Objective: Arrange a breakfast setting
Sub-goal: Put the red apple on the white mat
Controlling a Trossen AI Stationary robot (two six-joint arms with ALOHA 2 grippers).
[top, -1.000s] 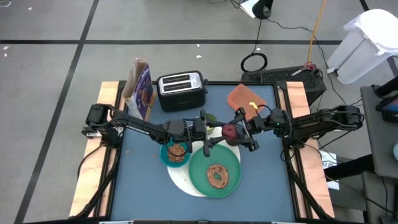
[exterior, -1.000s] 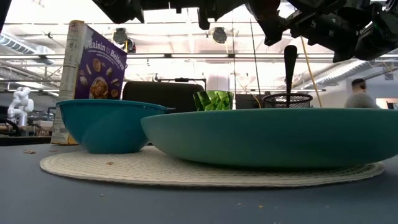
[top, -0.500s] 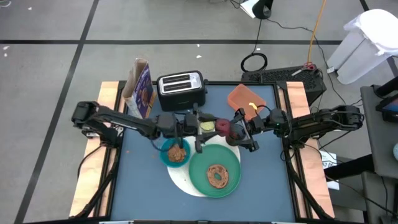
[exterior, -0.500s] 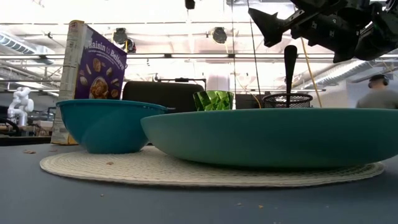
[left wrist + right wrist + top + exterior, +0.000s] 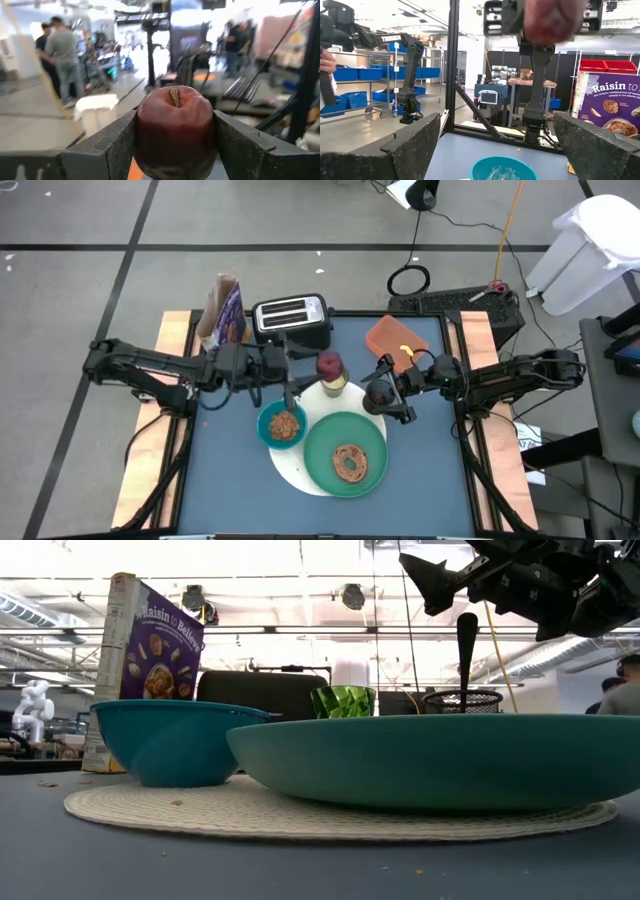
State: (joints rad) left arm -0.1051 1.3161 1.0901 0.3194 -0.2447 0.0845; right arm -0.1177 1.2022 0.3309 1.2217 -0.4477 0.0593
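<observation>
**Left hand lifts the fruit**

Left hand (image 5: 175, 150) grips the dark-red fruit (image 5: 329, 366) between its fingers, raised above the lime cup (image 5: 333, 383), near the silver toaster (image 5: 291, 322). Right hand (image 5: 378, 394) hangs spread wide and empty over the small black cup (image 5: 378, 397), beside the large green plate (image 5: 322, 448).

Bright overhead light is flooding the room — windows are glaring white in the low and left wrist views. The dark-red fruit (image 5: 175, 131) is showing sharp while people behind are blurring — edges softening.
</observation>
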